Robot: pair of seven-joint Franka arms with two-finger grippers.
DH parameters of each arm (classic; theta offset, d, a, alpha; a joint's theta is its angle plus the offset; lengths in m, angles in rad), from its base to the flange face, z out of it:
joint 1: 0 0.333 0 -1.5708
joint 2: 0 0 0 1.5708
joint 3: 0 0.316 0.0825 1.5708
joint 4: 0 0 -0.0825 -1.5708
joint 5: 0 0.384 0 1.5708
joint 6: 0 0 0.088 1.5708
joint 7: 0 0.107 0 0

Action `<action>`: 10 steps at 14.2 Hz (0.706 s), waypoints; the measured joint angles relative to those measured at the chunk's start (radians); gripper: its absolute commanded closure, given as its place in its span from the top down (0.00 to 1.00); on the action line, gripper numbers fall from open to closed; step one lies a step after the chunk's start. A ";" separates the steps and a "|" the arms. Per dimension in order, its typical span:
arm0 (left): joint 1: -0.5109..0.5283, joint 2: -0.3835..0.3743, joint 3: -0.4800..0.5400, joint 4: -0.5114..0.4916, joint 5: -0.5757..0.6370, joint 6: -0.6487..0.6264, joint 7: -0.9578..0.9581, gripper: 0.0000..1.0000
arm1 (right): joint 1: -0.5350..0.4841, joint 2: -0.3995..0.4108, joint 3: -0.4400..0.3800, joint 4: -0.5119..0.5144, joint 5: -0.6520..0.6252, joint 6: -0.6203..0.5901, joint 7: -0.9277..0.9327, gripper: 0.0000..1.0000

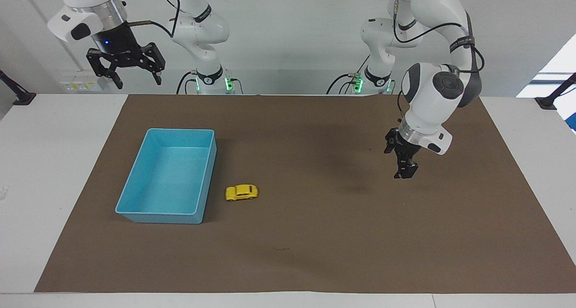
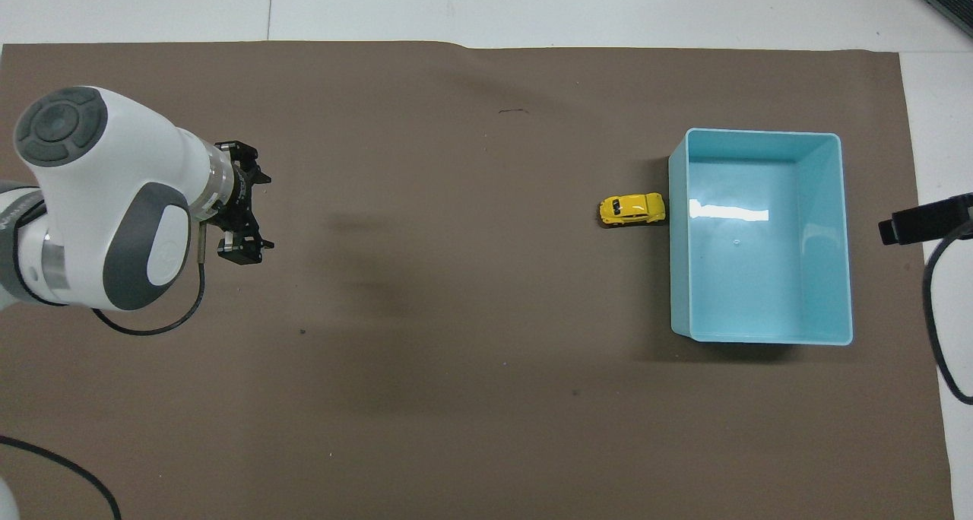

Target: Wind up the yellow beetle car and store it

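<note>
Yellow beetle car (image 1: 242, 192) on its wheels on the brown mat (image 1: 315, 236), against the outer wall of the blue bin (image 1: 135, 182), at the bin's side toward the left arm's end. Left gripper (image 1: 403, 166) raised over the mat, fingers apart, empty. Right gripper (image 1: 126, 71) waiting high over the side of the desk beyond the bin, fingers apart.

I see the yellow beetle car (image 1: 241, 192) (image 2: 632, 208) tight against the blue bin (image 1: 135, 182) (image 2: 845, 239) wall, blocking a finger on that side, while bare brown mat (image 1: 315, 236) (image 2: 456, 315) leaves room around the car's other sides.
</note>
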 measured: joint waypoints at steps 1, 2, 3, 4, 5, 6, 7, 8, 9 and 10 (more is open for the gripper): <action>0.009 -0.011 0.001 0.006 0.000 0.000 0.034 1.00 | 0.000 0.000 0.000 0.000 0.000 0.000 0.000 1.00; 0.016 -0.020 0.001 0.009 0.000 -0.001 0.067 1.00 | 0.000 0.000 0.000 0.000 0.000 0.000 0.000 1.00; 0.020 -0.027 0.002 0.009 0.000 -0.001 0.110 1.00 | 0.000 0.000 0.000 0.000 0.000 0.000 0.000 1.00; 0.020 -0.032 0.003 0.010 0.000 -0.001 0.158 1.00 | 0.000 0.000 0.000 0.000 0.000 0.000 0.000 1.00; 0.021 -0.037 0.004 0.012 0.000 -0.001 0.204 1.00 | 0.000 0.000 0.000 0.000 0.000 0.000 0.000 1.00; 0.021 -0.042 0.004 0.016 0.000 -0.001 0.248 1.00 | 0.000 0.000 0.000 0.000 0.000 0.000 0.000 1.00; 0.024 -0.048 0.005 0.023 0.001 -0.001 0.284 1.00 | 0.000 0.000 0.000 0.000 0.000 0.000 0.000 1.00; 0.033 -0.056 0.005 0.030 0.001 -0.001 0.324 1.00 | 0.000 0.000 0.000 0.000 0.000 0.000 0.000 1.00; 0.044 -0.065 0.005 0.037 0.001 -0.001 0.367 1.00 | 0.000 0.000 0.000 0.000 0.000 0.000 0.000 1.00; 0.057 -0.077 0.005 0.043 0.001 -0.002 0.411 1.00 | 0.000 0.000 0.000 0.000 0.000 0.000 0.000 1.00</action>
